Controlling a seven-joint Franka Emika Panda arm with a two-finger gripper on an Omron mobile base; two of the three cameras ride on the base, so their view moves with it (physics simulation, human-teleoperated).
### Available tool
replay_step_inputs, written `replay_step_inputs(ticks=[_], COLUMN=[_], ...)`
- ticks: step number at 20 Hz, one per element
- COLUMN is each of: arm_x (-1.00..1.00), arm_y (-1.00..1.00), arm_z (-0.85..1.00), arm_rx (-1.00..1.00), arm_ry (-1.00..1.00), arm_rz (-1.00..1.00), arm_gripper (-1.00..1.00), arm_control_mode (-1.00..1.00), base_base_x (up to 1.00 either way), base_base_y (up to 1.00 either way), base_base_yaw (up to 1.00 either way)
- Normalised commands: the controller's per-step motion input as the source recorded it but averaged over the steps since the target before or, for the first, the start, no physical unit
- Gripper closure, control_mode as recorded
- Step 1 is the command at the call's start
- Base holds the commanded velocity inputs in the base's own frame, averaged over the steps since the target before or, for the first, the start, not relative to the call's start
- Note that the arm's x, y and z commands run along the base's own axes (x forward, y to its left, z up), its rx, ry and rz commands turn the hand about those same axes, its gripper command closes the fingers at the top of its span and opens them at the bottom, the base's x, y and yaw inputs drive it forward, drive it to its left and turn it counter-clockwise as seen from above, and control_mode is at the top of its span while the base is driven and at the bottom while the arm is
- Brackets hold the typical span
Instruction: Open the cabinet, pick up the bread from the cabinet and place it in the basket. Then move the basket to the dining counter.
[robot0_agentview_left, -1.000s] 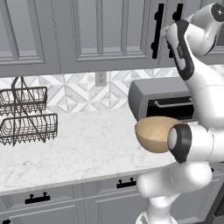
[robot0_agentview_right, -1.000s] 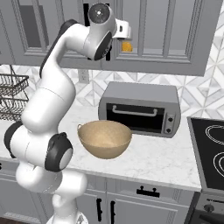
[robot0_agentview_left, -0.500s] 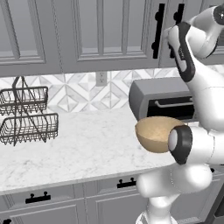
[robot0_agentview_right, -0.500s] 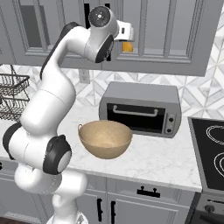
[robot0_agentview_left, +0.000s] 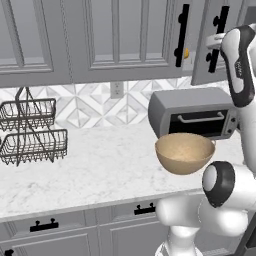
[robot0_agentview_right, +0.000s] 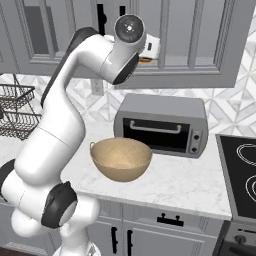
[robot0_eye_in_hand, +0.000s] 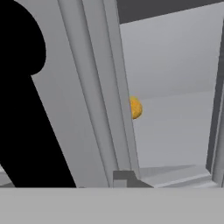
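I am reaching up to the grey upper cabinet (robot0_agentview_left: 125, 40), whose right-hand door (robot0_agentview_left: 215, 42) stands ajar, swung out toward me. My hand is up at that door's edge, close to its long black bar handle (robot0_agentview_left: 220, 37). In the right base view my wrist hides my jaws, and in the hand view their tips are not clear enough to read, so I cannot tell whether they are spread, pressed together or pinching anything.

Along my hand I look past the door's edge (robot0_eye_in_hand: 98, 87) into the cabinet, with a handle looming as a large black shape (robot0_eye_in_hand: 26, 87) at the left. The bread (robot0_eye_in_hand: 135, 107), a small orange-yellow lump, sits on the shelf inside, half hidden behind the door's edge. From the left base view a sliver of it shows in the gap between the doors (robot0_agentview_left: 186, 52).

Below, the tan basket (robot0_agentview_right: 121, 159) rests on the marble worktop (robot0_agentview_left: 80, 170), just in front of the grey toaster oven (robot0_agentview_right: 161, 124). A black two-tier wire rack (robot0_agentview_left: 31, 132) stands well apart at the worktop's left end. A black cooktop (robot0_agentview_right: 240, 167) lies to the right of the toaster oven. Grey drawers with short black pulls (robot0_agentview_left: 145, 209) run beneath the worktop.
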Motion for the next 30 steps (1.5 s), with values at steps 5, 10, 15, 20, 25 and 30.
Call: replay_step_inputs(ticks=[5,10,15,20,25,30], arm_x=[-1.0,-1.0,-1.0,-1.0,-0.94,-0.99], arm_y=[-1.0,-1.0,-1.0,-1.0,-1.0,-0.31], arm_z=[0.06,0.06,0.0,0.0,0.0,0.01], arm_rx=[0.06,0.02,0.0,0.0,0.0,0.02], arm_ry=[-0.17,-0.11,-0.06,-0.05,-0.03,-0.17], arm_rz=[0.01,0.0,0.0,-0.01,-0.09,-0.1], arm_gripper=[1.0,1.0,1.0,1.0,1.0,1.0], arm_control_mode=[-1.0,-1.0,-1.0,-1.0,-1.0,-1.0], base_base_x=[0.0,0.0,0.0,0.0,0.0,0.0], base_base_y=[0.0,0.0,0.0,0.0,0.0,0.0], base_base_yaw=[0.0,0.0,0.0,0.0,0.0,0.0])
